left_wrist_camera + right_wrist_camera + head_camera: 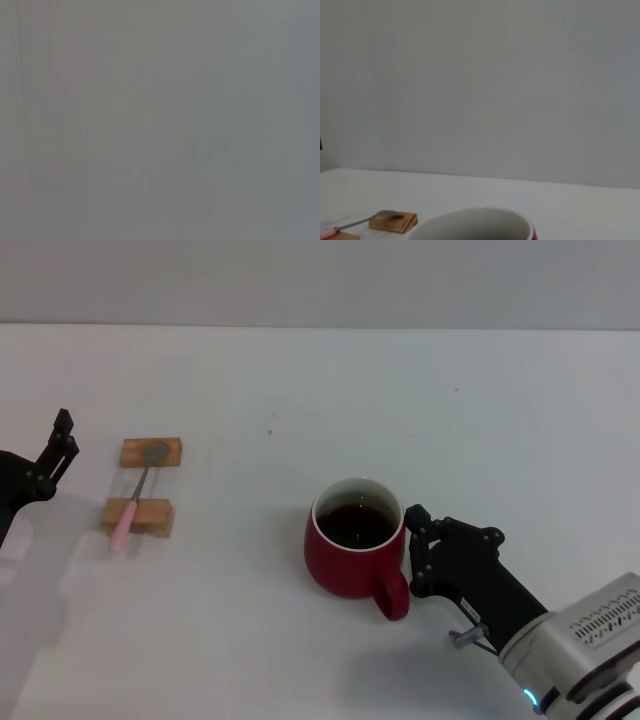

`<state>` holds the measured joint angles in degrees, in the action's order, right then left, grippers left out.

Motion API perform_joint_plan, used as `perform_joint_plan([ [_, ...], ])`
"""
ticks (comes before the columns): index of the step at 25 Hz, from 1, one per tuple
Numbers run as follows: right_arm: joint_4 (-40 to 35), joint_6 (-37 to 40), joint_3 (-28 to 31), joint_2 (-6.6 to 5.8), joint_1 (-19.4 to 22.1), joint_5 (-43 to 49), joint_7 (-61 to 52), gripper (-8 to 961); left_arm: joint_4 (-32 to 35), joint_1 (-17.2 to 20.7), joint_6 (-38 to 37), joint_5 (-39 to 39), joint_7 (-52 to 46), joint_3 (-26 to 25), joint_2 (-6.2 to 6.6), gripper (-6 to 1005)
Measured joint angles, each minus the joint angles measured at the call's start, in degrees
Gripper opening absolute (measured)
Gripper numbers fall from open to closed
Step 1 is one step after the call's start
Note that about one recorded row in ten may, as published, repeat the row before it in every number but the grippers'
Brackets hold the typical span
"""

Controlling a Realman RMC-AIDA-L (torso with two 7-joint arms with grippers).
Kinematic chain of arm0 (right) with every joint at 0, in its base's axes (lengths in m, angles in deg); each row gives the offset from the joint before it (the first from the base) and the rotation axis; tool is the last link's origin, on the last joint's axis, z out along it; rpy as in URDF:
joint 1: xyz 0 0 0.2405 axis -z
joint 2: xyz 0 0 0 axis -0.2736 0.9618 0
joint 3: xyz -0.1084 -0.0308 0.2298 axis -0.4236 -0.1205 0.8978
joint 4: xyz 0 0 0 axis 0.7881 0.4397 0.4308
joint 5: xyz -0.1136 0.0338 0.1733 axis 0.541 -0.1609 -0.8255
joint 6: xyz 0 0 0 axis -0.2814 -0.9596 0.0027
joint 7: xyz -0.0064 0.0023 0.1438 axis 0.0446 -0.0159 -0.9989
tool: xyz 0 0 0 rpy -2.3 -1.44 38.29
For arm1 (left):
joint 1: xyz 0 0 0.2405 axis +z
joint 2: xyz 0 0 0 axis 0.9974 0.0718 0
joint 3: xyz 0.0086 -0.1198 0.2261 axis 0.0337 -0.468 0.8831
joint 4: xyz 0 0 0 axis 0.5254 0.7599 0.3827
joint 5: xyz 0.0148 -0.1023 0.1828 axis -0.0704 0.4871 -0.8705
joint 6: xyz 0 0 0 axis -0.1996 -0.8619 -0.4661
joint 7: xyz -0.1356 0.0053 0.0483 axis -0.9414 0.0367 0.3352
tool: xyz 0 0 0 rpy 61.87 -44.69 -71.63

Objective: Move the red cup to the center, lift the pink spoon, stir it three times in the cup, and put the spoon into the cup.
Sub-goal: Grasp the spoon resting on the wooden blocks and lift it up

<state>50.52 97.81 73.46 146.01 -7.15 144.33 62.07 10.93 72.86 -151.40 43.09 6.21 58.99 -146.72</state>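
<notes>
A: Head view first. What do we record for the cup?

B: We find the red cup [356,549] upright on the white table [300,390], near the middle of the work area, dark liquid inside, its loop handle turned toward the robot and slightly to its right. The right gripper [412,548] sits just beside that handle, its black fingers [418,520] close against the cup's wall. They are pressed together, but we cannot tell whether they truly touch the cup.

A: And the spoon?

B: The pink spoon [134,499] lies well apart from the cup, on the robot's left, bridging two wooden blocks [151,452]: the grey bowl rests on the farther block, the pink handle crosses the nearer one and overhangs it. The left gripper [55,452] hangs near the left edge, beside the blocks but apart from them. We cannot tell its finger state.

A: Left wrist view?

B: We note only a uniform grey field; nothing can be identified.

A: Right wrist view?

B: We see the cup's white inner rim [470,222] close at the frame's edge, with the spoon [355,223] and a wooden block [393,221] beyond it on the table, a pale wall behind.
</notes>
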Motion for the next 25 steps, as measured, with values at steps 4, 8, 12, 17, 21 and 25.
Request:
perform_joint_plan([
  [4, -0.1, -0.8, 0.2, 0.0, -0.8, 0.0, 0.0, 0, -0.1, 0.0, 0.0, 0.0, 0.0, 0.0, 0.0, 827],
  [8, -0.3, -1.3, 0.3, 0.0, -1.4, 0.0, 0.0, -1, -0.1, 0.1, 0.0, 0.0, 0.1, 0.0, 0.04, 825],
  [12, -0.6, -1.3, 0.8, 0.0, -2.1, 0.0, 0.0, -1, -0.1, 0.1, 0.0, 0.0, 0.1, 0.0, 0.06, 824],
  [17, -1.0, -1.8, 1.0, -0.01, -2.9, 0.0, 0.0, 0, 0.0, 0.1, 0.0, 0.0, 0.1, 0.0, 0.09, 822],
  [21, -1.4, -2.6, 1.5, -0.01, -3.6, 0.0, 0.0, -1, 0.0, 0.1, 0.1, 0.0, 0.1, 0.0, 0.09, 820],
  [25, -1.8, -2.7, 2.0, 0.0, -4.1, 0.0, 0.0, -1, -0.2, 0.1, 0.1, 0.1, 0.1, 0.0, 0.09, 818],
])
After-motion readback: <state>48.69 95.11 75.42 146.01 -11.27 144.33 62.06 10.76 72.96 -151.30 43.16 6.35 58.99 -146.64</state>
